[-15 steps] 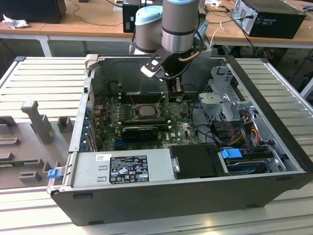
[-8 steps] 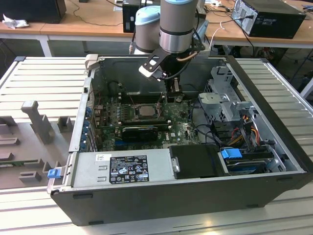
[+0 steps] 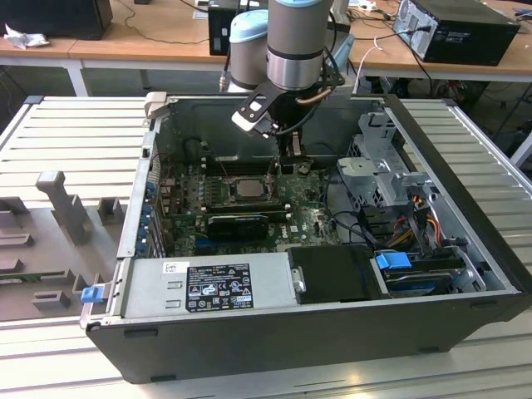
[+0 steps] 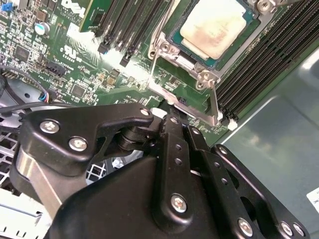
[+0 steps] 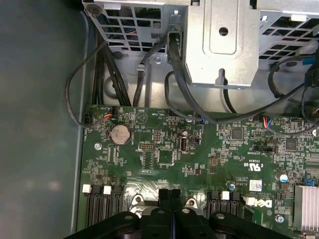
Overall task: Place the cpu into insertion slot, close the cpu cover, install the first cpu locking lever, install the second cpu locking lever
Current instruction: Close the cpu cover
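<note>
The cpu (image 4: 215,25), with a pale silvery top, lies seated in the insertion slot (image 3: 264,193) on the green board; in the exterior view the cpu (image 3: 247,188) sits mid-board. The cpu cover (image 4: 169,47) lies flat as a metal frame around the chip. One thin locking lever (image 4: 155,52) stands raised at one side of the frame, a second lever (image 4: 214,102) at another. My gripper (image 4: 172,118) hangs just beside the socket's corner, its fingers pressed together with nothing seen between them. Its tip (image 5: 170,195) is low over the board, and in the exterior view the gripper (image 3: 276,173) is to the chip's right.
Long black memory slots (image 4: 269,55) flank the socket. A black finned card (image 3: 237,224) lies in front of it, then the power supply (image 3: 208,283). A metal drive cage (image 3: 382,174) and loose cables (image 5: 124,74) crowd the exterior view's right. Case walls (image 3: 465,191) enclose everything.
</note>
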Robot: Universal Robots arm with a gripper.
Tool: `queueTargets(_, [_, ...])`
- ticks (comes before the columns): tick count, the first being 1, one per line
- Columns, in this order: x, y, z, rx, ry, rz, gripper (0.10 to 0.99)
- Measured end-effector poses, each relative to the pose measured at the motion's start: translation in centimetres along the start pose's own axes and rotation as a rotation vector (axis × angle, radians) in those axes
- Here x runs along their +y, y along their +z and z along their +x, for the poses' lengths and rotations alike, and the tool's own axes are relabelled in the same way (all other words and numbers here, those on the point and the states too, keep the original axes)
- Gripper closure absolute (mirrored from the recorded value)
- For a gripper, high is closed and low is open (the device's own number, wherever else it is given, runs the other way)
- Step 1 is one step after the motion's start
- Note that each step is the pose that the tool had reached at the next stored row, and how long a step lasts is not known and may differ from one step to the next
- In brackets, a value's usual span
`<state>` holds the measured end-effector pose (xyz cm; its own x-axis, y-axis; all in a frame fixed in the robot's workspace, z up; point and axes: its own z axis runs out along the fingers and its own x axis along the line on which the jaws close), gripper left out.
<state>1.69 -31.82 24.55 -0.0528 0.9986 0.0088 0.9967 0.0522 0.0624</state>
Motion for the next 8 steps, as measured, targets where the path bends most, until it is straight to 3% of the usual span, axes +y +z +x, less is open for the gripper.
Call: queueTargets(8, [-1.0,-0.06,0.05,0.0001,0.0,0.0,0.98])
